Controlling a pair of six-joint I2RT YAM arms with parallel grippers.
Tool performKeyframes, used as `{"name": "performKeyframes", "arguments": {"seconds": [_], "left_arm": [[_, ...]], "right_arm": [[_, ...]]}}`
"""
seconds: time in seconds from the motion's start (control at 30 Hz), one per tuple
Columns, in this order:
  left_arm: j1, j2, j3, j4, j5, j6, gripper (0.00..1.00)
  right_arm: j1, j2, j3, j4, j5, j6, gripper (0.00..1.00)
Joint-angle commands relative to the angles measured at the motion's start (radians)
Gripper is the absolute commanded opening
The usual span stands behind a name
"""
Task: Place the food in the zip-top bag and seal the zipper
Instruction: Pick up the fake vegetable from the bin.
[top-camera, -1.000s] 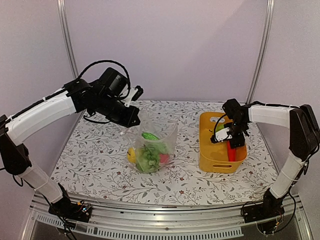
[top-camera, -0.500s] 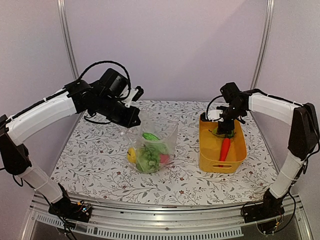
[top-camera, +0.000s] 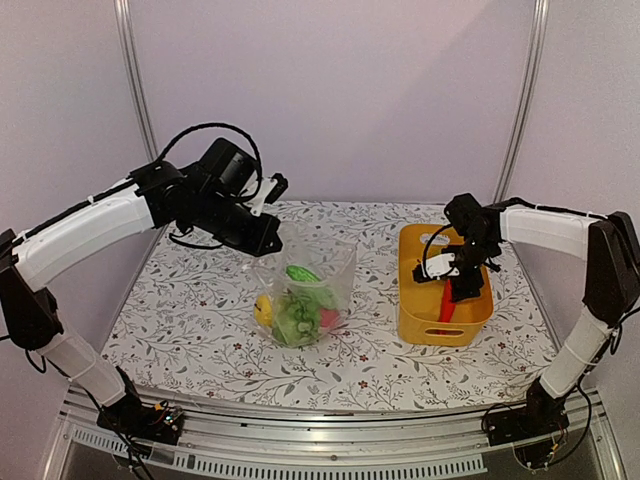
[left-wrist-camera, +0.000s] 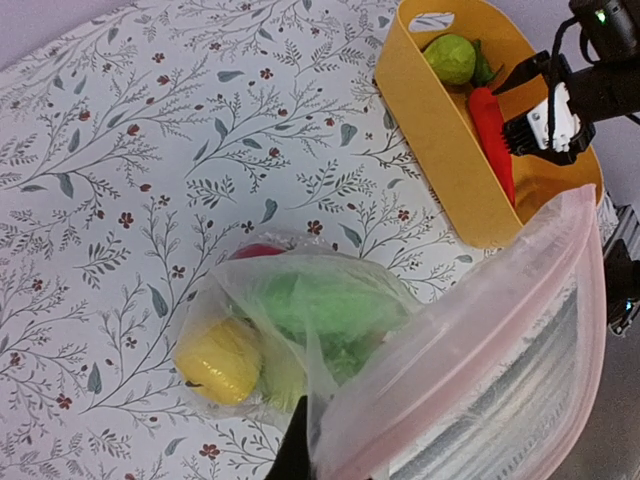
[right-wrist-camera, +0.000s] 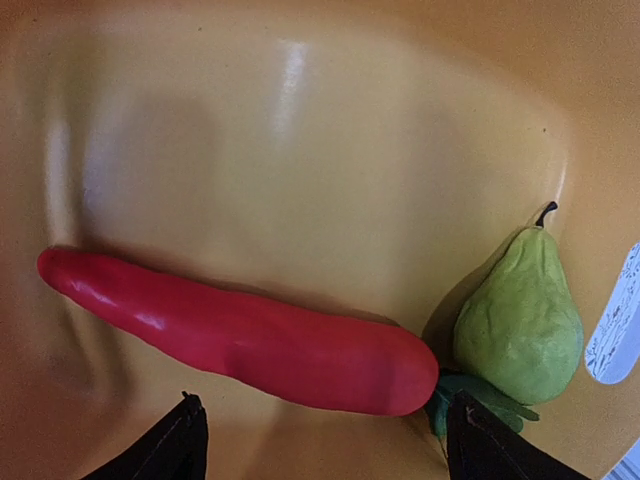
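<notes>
Fingers (left-wrist-camera: 293, 452) of the left gripper (top-camera: 270, 238) are pinched shut on the mouth edge of the zip-top bag (top-camera: 305, 290), which rests on the flowered table (top-camera: 190, 310) with its mouth open. Inside it a yellow piece (left-wrist-camera: 220, 360), a red piece (left-wrist-camera: 255, 250) and green pieces (left-wrist-camera: 320, 305) are seen, so most of the food is judged loaded. To the right, the right gripper (right-wrist-camera: 325, 440) is spread open inside the yellow basket (top-camera: 420, 322), just over the carrot (right-wrist-camera: 240, 335), with nothing gripped. The carrot and the pear (right-wrist-camera: 520, 320) are left to move, and the zipper is left to seal. The zipper strip cannot be made out, and the green pieces are blurred together by wrinkled plastic.
</notes>
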Motion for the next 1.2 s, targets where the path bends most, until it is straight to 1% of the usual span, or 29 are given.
{"name": "performKeyframes", "arguments": {"seconds": [0.0,0.3,0.47,0.63,0.73,0.8,0.9,1.17], "left_arm": [[0.006,-0.016,-0.026,0.027,0.021,-0.008,0.0],[0.004,-0.044,-0.05,0.024,0.022,-0.027,0.0],[0.004,-0.047,-0.052,0.025,0.022,-0.03,0.0],[0.005,-0.048,-0.051,0.025,0.029,-0.033,0.0],[0.004,-0.054,-0.054,0.025,0.025,-0.033,0.0],[0.004,-0.052,-0.054,0.024,0.022,-0.031,0.01],[0.005,-0.046,-0.05,0.026,0.024,-0.029,0.01],[0.005,-0.035,-0.036,0.025,0.023,-0.018,0.01]], "right_arm": [[0.003,-0.027,-0.056,0.03,0.053,-0.109,0.8],[0.002,0.039,-0.126,0.126,0.088,-0.133,0.8],[0.003,0.058,-0.139,0.171,0.08,-0.139,0.79],[0.003,0.076,-0.128,0.173,0.085,-0.123,0.62],[0.003,0.053,-0.127,0.171,0.083,-0.132,0.48],[0.003,0.036,-0.114,0.153,0.082,-0.13,0.41],[0.003,0.008,-0.097,0.121,0.071,-0.129,0.35],[0.003,-0.082,-0.06,0.067,0.088,-0.148,0.31]]}}
